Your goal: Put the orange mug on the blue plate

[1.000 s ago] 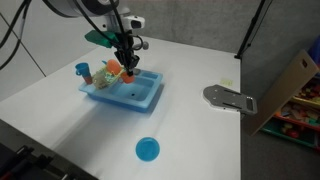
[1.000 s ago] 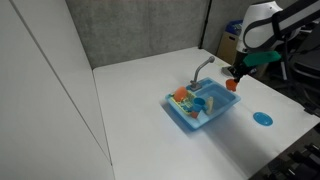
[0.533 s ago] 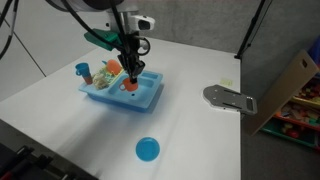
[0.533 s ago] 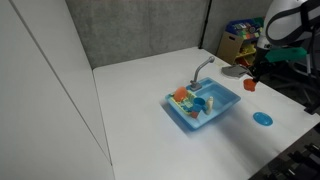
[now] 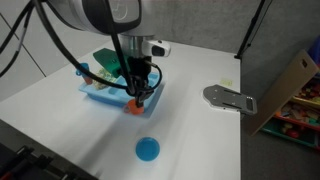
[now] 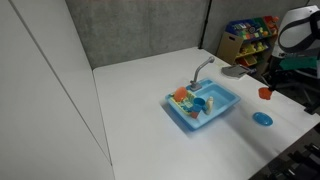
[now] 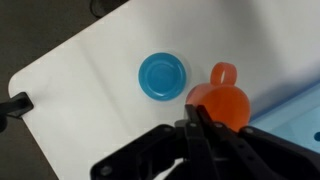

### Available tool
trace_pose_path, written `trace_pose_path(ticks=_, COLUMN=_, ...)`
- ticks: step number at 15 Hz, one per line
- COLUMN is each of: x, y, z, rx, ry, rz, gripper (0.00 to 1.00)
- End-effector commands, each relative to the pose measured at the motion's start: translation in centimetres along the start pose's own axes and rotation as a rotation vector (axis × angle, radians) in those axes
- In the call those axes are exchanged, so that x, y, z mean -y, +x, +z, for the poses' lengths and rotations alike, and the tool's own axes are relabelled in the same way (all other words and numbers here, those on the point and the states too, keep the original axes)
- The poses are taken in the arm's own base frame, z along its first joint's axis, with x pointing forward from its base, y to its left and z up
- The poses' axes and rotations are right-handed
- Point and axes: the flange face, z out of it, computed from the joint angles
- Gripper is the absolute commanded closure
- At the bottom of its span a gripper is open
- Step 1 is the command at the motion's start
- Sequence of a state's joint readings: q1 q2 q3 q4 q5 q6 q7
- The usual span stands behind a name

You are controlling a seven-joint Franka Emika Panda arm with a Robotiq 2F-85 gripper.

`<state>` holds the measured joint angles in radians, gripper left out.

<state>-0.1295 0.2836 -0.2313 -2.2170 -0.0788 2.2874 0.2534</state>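
My gripper (image 5: 137, 98) is shut on the rim of the orange mug (image 5: 135, 106) and holds it in the air, between the toy sink and the blue plate (image 5: 147, 150). In the wrist view the mug (image 7: 222, 103) hangs just right of the blue plate (image 7: 161, 76), which lies flat on the white table. The gripper's fingers (image 7: 192, 125) are pressed together on the mug's edge. In an exterior view the mug (image 6: 265, 93) hangs above and slightly behind the plate (image 6: 262, 118).
A light blue toy sink (image 5: 112, 97) with a faucet (image 6: 201, 68), a small blue cup and an orange-and-green item stands on the table. A grey metal piece (image 5: 229, 98) lies near the table's edge. Toy shelves stand beyond.
The gripper has lifted the orange mug out of the sink area and carried it toward the blue plate. The sink and plate have not moved.
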Motion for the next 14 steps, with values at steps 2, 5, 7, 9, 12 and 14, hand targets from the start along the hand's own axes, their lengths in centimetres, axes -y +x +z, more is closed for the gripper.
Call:
trace_pose_path(ticks=2, x=-3.1, y=-0.2, z=2.6, rx=0.040, ry=-0.015, rz=-0.003, gripper=0.98)
trace_pose_path(ticks=5, x=-4.1, y=0.0, z=4.4, rx=0.043, ry=-0.013, rz=-0.015, gripper=0.97)
trace_pose_path(ticks=7, x=-4.4, y=0.2, z=5.5, rx=0.025, ry=0.003, rz=-0.034, gripper=0.98)
trace_pose_path(ticks=9, x=-4.6, y=0.6, z=6.6, rx=0.010, ry=0.020, rz=-0.046, gripper=0.97)
trace_pose_path(ticks=12, x=-5.0, y=1.0, z=8.1, rx=-0.003, ry=0.037, rz=-0.054, gripper=0.97)
trace_pose_path(ticks=14, x=-5.1, y=1.1, z=8.7, rx=-0.005, ry=0.052, rz=-0.058, gripper=0.98)
